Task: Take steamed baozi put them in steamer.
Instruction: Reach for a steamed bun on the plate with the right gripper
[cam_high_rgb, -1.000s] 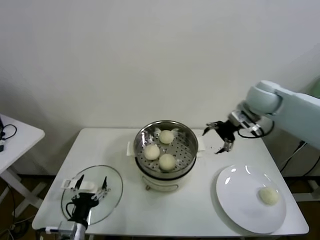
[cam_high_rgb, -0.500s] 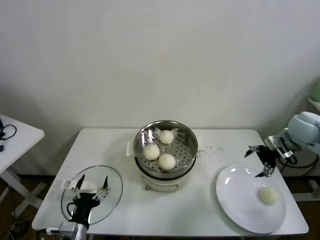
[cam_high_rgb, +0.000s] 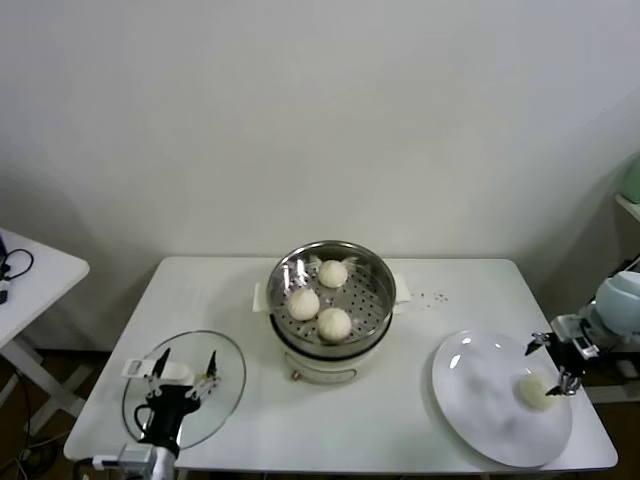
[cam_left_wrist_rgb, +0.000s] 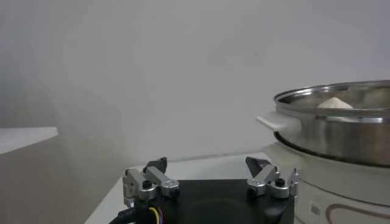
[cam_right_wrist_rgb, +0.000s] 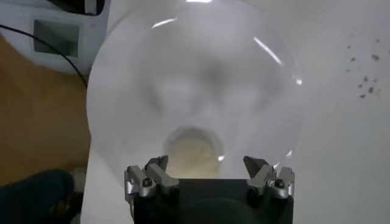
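At the right edge of the head view, the right gripper (cam_high_rgb: 561, 362) hangs with its fingers spread wide, holding nothing, just above the last bun (cam_high_rgb: 535, 390) on the white plate (cam_high_rgb: 480, 400) at lower right. In the middle of the table (cam_high_rgb: 420, 440), the steamer (cam_high_rgb: 376, 280) holds three buns (cam_high_rgb: 333, 322). At lower left, the left gripper (cam_high_rgb: 182, 375) sits parked over the glass lid (cam_high_rgb: 228, 385), fingers spread apart and empty.
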